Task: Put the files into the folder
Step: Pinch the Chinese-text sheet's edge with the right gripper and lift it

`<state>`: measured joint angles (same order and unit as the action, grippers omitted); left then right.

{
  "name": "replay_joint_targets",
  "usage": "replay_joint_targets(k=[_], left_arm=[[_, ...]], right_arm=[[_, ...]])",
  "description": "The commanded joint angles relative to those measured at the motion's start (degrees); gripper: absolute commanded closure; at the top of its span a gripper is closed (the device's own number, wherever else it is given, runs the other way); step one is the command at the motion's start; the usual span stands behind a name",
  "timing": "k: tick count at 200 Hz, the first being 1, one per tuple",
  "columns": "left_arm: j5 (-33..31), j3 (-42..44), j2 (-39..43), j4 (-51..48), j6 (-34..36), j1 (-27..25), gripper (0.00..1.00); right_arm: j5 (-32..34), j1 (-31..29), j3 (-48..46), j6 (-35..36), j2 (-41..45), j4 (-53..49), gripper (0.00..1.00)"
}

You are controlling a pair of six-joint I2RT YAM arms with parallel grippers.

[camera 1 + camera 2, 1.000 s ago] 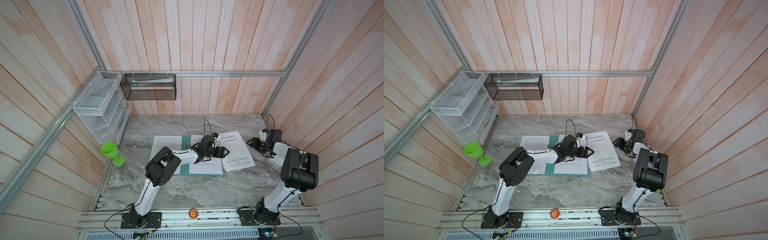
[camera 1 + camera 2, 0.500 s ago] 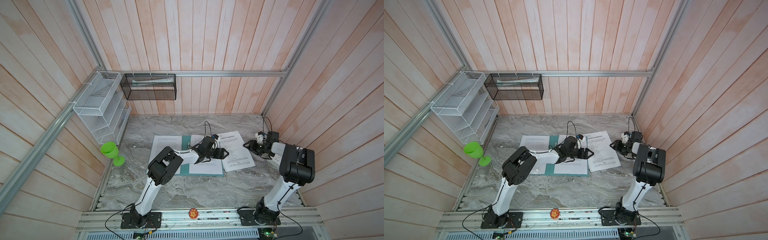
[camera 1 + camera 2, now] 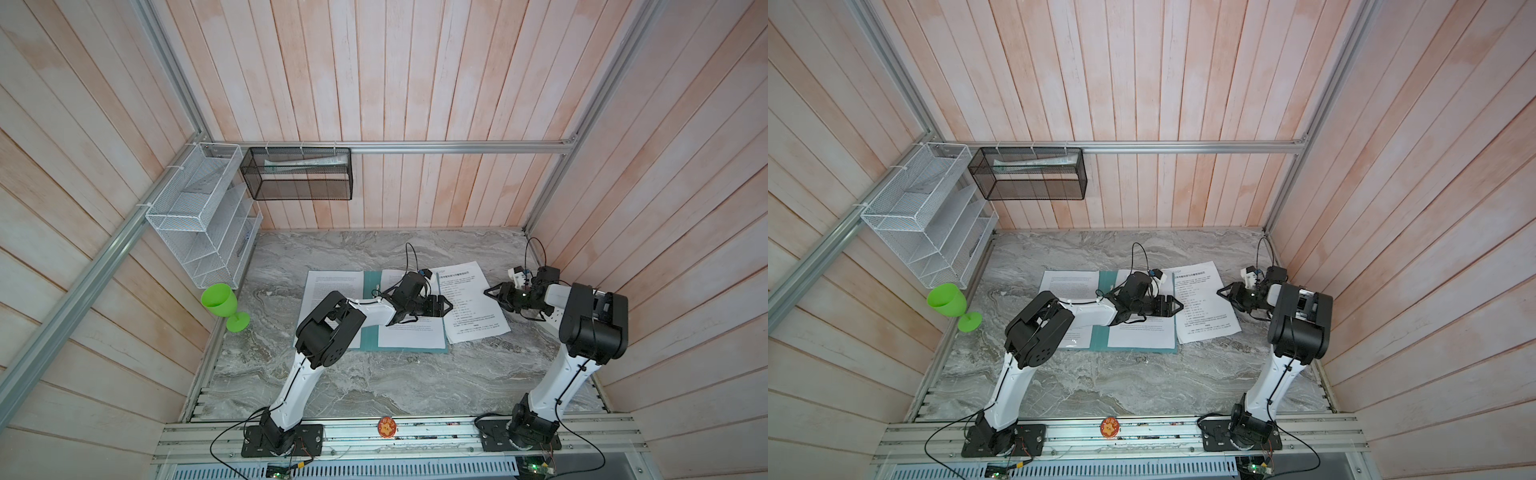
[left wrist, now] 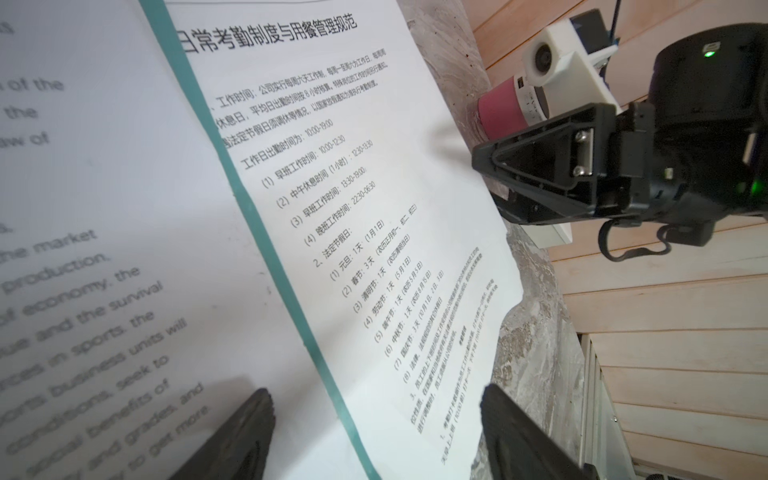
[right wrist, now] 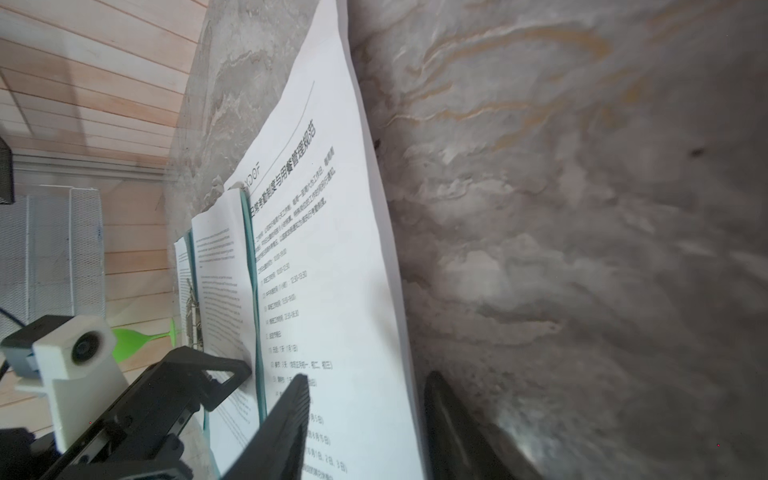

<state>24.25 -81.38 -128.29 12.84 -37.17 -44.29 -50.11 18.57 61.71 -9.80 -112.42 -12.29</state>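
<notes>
Right claw point(image 3: 487, 291) has reached the right edge of the loose file point(image 3: 473, 309), half-open, straddling it; left claw point(image 3: 449, 306) wide over the folder point(image 3: 370, 338) edge.

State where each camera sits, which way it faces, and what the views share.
Top views: high at the front, looking down on the table; left arm and right arm show whole.
Left wrist: low over the folder, facing the loose sheet and right gripper; own fingers show.
Right wrist: low beside the loose sheet, facing the left gripper and folder; own fingers show.
Shared: both wrist views show the loose sheet, and each shows the opposite gripper.
</notes>
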Motion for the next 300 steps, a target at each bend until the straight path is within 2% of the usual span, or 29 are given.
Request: replay_joint_targets(k=[1, 63, 104, 114, 117, 135, 185, 239, 278, 300], left_arm=[[0.5, -0.4, -1.4, -0.9, -0.4, 0.7, 0.20], [0.6, 1.4, -0.9, 0.4, -0.6, 2.0, 0.21], [0.9, 2.1, -0.1, 0.9, -0.7, 2.5, 0.21], [1.4, 2.5, 0.2, 1.7, -0.6, 2.5, 0.21], [1.5, 2.7, 0.3, 1.8, -0.7, 2.6, 0.21], [1.6, 3.1, 1.1, 1.8, -0.4, 2.8, 0.21], [1.0, 4.2, 5.0, 1.5, 0.1, 3.8, 0.21], [0.7, 4.1, 10.8, 0.1, 0.3, 4.2, 0.21], [0.0, 7.1, 18.5, 0.9, -0.6, 4.7, 0.21], [-1.1, 9.8, 23.6, 0.4, -0.8, 4.7, 0.21]], right_arm=[[-4.6, 0.0, 1.3, 2.0, -1.4, -3.1, 0.54], [-5.2, -1.2, 1.7, 3.0, -2.0, -4.3, 0.61], [-6.3, -1.1, 1.1, 1.9, -1.5, -3.0, 0.79], [-6.7, -1.0, 0.8, 1.4, -1.3, -2.2, 0.93], [-7.0, -0.8, 0.6, 1.0, -1.2, -1.7, 1.00], [-8.8, 0.1, -0.7, -1.0, -0.3, 1.1, 1.00], [-17.1, 1.3, -5.9, -12.5, 5.8, 14.7, 1.00], [-17.6, 2.2, -10.1, -24.9, 13.9, 26.5, 1.00], [-17.3, 2.2, -16.7, -41.4, 19.6, 45.5, 1.00], [-14.6, 2.3, -21.2, -51.5, 23.9, 56.7, 1.00]])
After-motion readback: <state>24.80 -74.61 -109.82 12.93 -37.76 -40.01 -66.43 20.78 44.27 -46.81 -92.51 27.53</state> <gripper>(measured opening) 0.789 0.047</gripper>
